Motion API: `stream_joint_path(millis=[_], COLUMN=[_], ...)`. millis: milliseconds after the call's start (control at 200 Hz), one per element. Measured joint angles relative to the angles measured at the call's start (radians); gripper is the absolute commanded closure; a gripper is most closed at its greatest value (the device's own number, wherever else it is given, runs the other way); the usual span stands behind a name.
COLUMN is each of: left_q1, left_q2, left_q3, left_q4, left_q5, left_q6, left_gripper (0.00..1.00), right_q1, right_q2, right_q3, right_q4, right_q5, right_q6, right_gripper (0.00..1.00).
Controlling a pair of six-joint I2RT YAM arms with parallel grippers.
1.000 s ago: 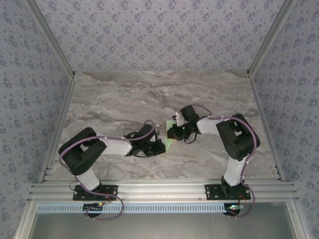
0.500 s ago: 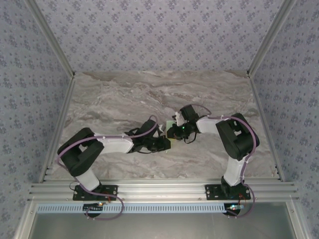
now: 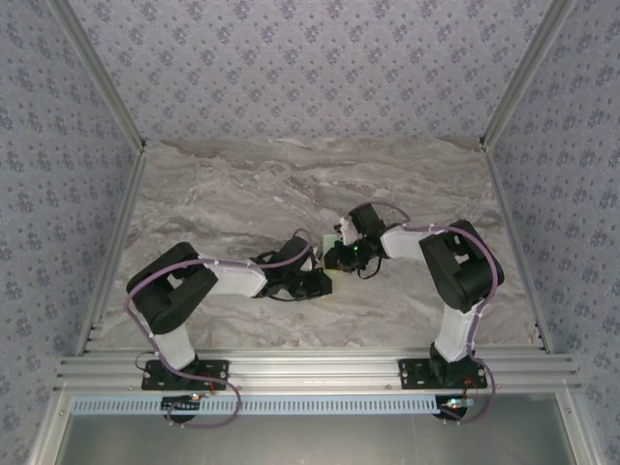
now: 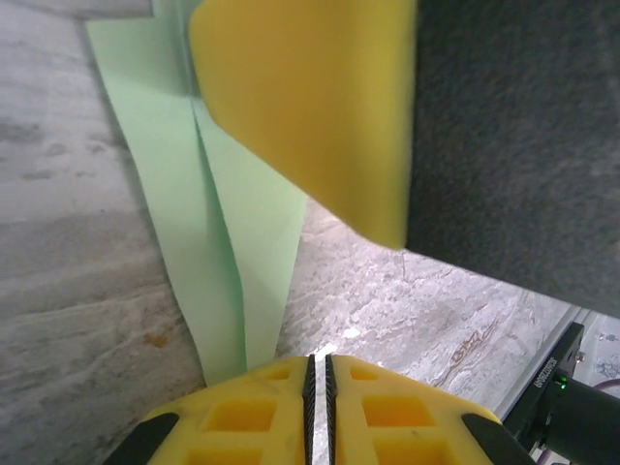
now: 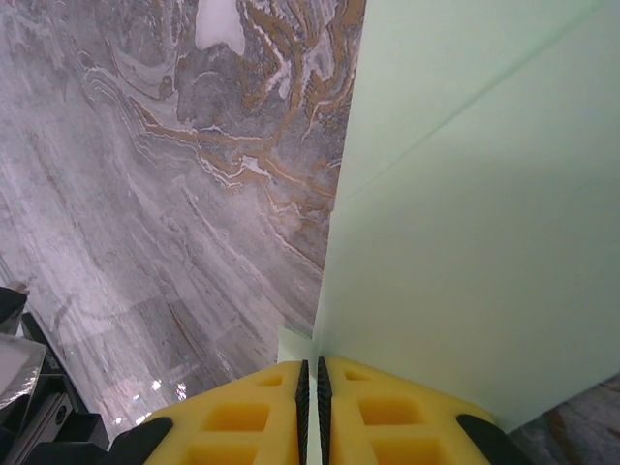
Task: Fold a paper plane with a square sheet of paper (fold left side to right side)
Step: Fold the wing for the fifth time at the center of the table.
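- Top external: both arms reach in to the middle of the table (image 3: 242, 194). The left gripper (image 3: 320, 283) and right gripper (image 3: 337, 258) sit just beside each other over the folded paper (image 3: 331, 240), of which a pale green sliver shows at the right gripper's far side. Finger state is not legible from this height.
- Left wrist: the left gripper (image 4: 317, 363) has its fingers pressed together, leaving a hairline slit. The folded paper (image 4: 218, 242) shows as a narrow strip with a centre crease, its near end running under the fingertips. The right gripper's yellow pad (image 4: 310, 107) looms close above the strip.
- Right wrist: the right gripper (image 5: 310, 368) also has its fingers together. The edge of the folded paper (image 5: 465, 242) runs to the fingertips; whether it is nipped or merely pressed cannot be told. A crease line crosses the sheet, and bare table (image 5: 174, 174) lies to the left.
- Risk, collision: the grippers are very close, so any sideways move could knock one into the other.
- Risk, slip: thin paper on smooth marble could skid under a dragging fingertip, skewing the crease.
- Risk, spring-back: a lightly pressed fold may reopen on release.
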Motion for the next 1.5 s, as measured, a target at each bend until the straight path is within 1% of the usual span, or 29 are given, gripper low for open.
stream_joint_path(millis=[195,500,630,779,1029,1169,1259,1404,1499], left_q1=[0.0,0.005,0.006,0.007,0.007,0.006,0.0,-0.002,-0.002], left_q2=[0.0,0.006,0.006,0.007,0.007,-0.002,-0.024,-0.111,-0.214], left_q3=[-0.038,-0.079,-0.093,-0.095,-0.097,-0.097,-0.093,-0.066,-0.037], left_q4=[0.048,0.135,0.164,0.171,0.176,0.171,0.133,0.011,-0.049], left_q5=[-0.005,-0.003,-0.003,-0.003,-0.003,-0.005,-0.011,-0.036,-0.072], left_q6=[-0.02,-0.08,-0.099,-0.11,-0.114,-0.099,-0.063,0.02,0.087], left_gripper=[0.91,0.95,0.95,0.96,0.95,0.89,0.82,0.7,0.61], right_q1=[-0.003,-0.043,-0.081,-0.135,-0.221,-0.256,-0.263,-0.263,-0.261], right_q2=[0.003,0.024,0.04,0.083,0.141,0.134,0.089,-0.076,-0.215], right_q3=[0.005,0.005,0.019,0.084,0.193,0.217,0.217,0.19,0.148], right_q4=[-0.008,0.009,0.011,-0.006,-0.042,-0.045,-0.068,-0.101,-0.116], right_q5=[-0.005,-0.08,-0.103,-0.101,-0.064,-0.016,0.023,0.088,0.147], right_q6=[-0.009,-0.009,-0.017,-0.04,-0.07,-0.079,-0.089,-0.102,-0.102], right_gripper=[0.87,0.87,0.87,0.87,0.85,0.82,0.78,0.66,0.57])
